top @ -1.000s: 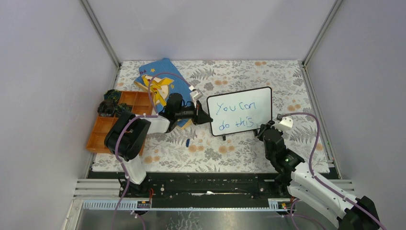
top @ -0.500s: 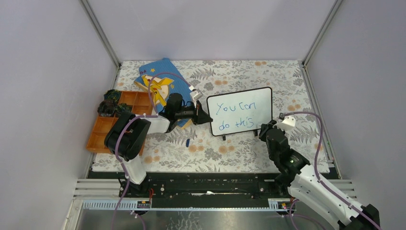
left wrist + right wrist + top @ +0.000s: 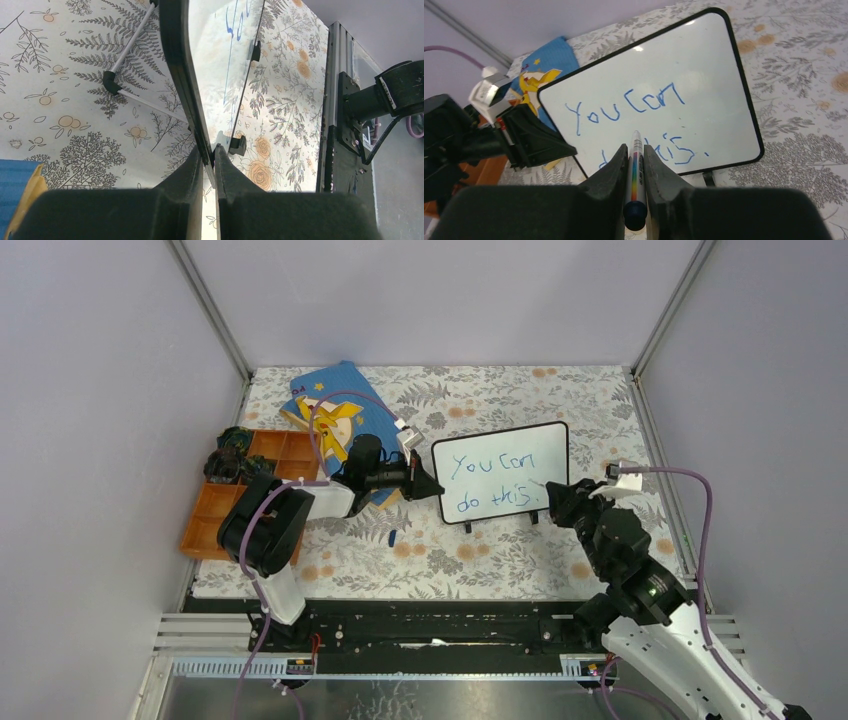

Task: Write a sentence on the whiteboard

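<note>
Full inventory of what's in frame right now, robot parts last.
whiteboard: 1, white with a black frame, standing mid-table
sentence: 1, blue, two lines on the whiteboard
marker: 1, rainbow-striped barrel, in the right hand
picture book: 1, blue and yellow, far left
tray: 1, orange, left edge
dark items: count unclear, far end of the tray
small piece: 1, dark blue, on the tablecloth
tablecloth: 1, floral
left hand: black, shut on the whiteboard's edge
right hand: black, shut on the marker
</note>
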